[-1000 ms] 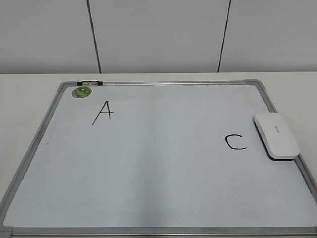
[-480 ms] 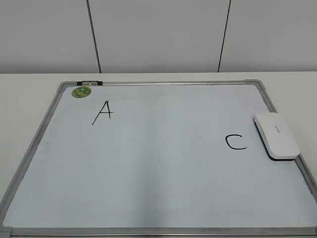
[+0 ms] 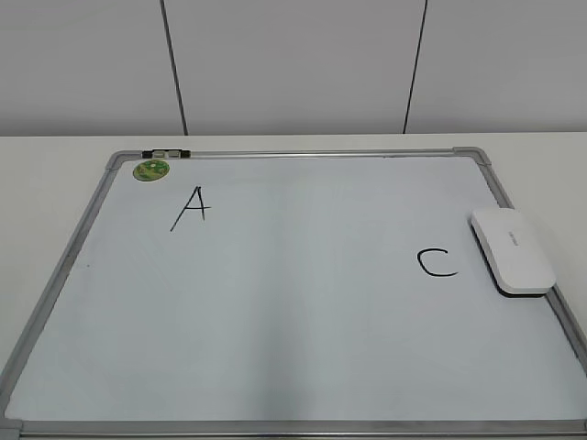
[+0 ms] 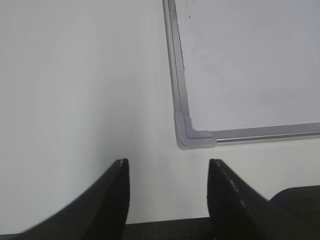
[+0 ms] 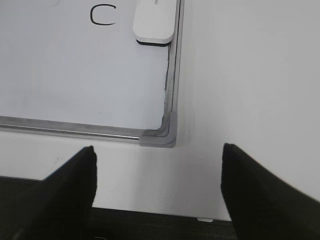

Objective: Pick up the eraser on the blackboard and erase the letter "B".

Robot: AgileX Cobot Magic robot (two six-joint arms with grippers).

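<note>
The white eraser (image 3: pixel 512 249) lies on the right edge of the whiteboard (image 3: pixel 275 312), just right of a black "C" (image 3: pixel 437 263); it also shows at the top of the right wrist view (image 5: pixel 156 20). A black "A" (image 3: pixel 191 207) is at the upper left. No letter "B" shows on the board. My left gripper (image 4: pixel 167 165) is open and empty over the table near the board's front left corner (image 4: pixel 192 137). My right gripper (image 5: pixel 157 150) is open and empty near the front right corner (image 5: pixel 162 134). Neither gripper shows in the exterior view.
A round green magnet (image 3: pixel 151 170) sits at the board's top left, next to a small black-and-white clip (image 3: pixel 165 152) on the frame. White table (image 3: pixel 541 165) surrounds the board. A grey panelled wall (image 3: pixel 293 64) stands behind.
</note>
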